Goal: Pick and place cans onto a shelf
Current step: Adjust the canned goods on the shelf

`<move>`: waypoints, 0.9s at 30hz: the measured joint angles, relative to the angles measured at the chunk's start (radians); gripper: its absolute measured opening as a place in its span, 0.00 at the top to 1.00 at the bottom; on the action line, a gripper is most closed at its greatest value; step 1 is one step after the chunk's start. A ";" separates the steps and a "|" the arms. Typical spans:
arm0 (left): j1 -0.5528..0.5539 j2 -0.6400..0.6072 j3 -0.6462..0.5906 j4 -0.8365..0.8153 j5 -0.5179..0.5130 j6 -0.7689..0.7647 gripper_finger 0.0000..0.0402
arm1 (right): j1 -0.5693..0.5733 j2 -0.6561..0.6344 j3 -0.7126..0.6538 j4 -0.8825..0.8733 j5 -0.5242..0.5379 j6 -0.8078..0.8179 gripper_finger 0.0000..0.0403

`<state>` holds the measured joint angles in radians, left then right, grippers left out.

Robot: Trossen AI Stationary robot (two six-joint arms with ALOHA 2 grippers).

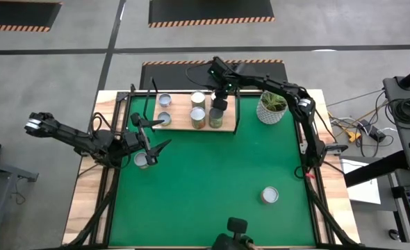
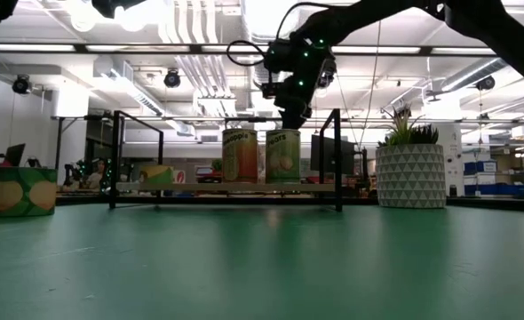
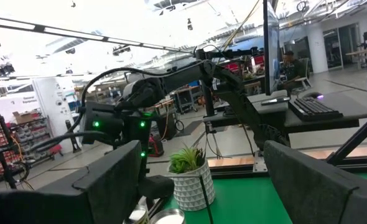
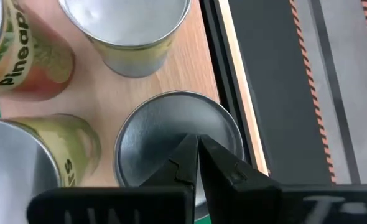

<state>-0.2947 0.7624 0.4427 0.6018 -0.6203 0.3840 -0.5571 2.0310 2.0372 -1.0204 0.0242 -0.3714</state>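
The right end effector (image 1: 219, 95) hangs pinched shut and empty just above a can (image 4: 177, 140) near the shelf's (image 1: 181, 121) far edge, likely placed there to leave the front free; the left end effector (image 1: 151, 136), fingers spread wide, waits over the desk's left edge beside a can (image 1: 142, 160), not yet lined up to grasp; another can (image 1: 269, 195) stands near the front-right corner

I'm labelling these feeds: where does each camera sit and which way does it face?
High: overhead, straight down on light-wood shelf, both arms.
Low: table height, level across the mat to the shelf, one arm above.
Left wrist: past open left pincer toward white potted plant.
Right wrist: down past shut right pincer onto silver-topped can.
High and low share shelf and plant.
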 joint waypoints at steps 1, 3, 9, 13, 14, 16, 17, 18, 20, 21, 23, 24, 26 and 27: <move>0.000 0.000 0.000 0.000 0.000 0.000 0.20 | 0.000 -0.001 -0.009 0.001 -0.002 -0.003 0.98; 0.000 0.000 0.000 0.000 0.000 0.000 0.20 | 0.001 -0.002 -0.015 0.004 -0.004 -0.001 0.98; -0.001 0.000 0.000 0.000 0.000 0.000 0.20 | 0.024 -0.002 -0.016 -0.004 -0.029 0.003 0.98; -0.001 0.000 0.000 0.000 0.000 0.000 0.20 | 0.040 -0.002 -0.016 -0.006 -0.032 0.002 0.98; -0.001 0.000 0.000 0.000 0.000 0.000 0.20 | 0.042 -0.002 -0.016 -0.006 -0.032 0.002 0.98; -0.001 0.000 0.000 0.000 0.000 0.000 0.20 | 0.046 -0.002 -0.016 -0.009 -0.028 0.004 0.98; -0.001 0.000 0.000 0.000 0.000 0.001 0.20 | 0.047 -0.002 -0.016 -0.012 -0.024 0.004 0.98; -0.001 0.000 0.000 0.000 0.000 0.000 0.20 | 0.047 -0.002 -0.016 -0.014 -0.024 0.005 0.98; -0.001 0.000 0.000 0.000 0.000 0.000 0.20 | 0.047 -0.002 -0.016 -0.013 -0.025 0.004 0.98; -0.001 0.000 0.000 0.000 0.000 0.001 0.20 | 0.047 -0.002 -0.016 -0.009 -0.026 0.003 0.98; 0.000 0.000 0.000 0.000 0.000 0.001 0.20 | 0.047 -0.003 -0.016 -0.005 -0.025 -0.003 0.98; 0.000 0.000 0.000 0.000 0.000 0.001 0.20 | 0.047 -0.004 -0.017 0.000 -0.025 -0.003 0.98; 0.000 0.000 0.000 0.000 0.000 0.000 0.20 | 0.047 -0.007 -0.018 0.006 -0.024 -0.006 0.98; 0.000 0.000 0.000 0.000 0.000 0.000 0.20 | 0.047 -0.010 -0.018 0.006 -0.022 -0.006 0.98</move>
<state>-0.2947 0.7624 0.4427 0.6014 -0.6205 0.3844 -0.5102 2.0207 2.0187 -1.0143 0.0025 -0.3775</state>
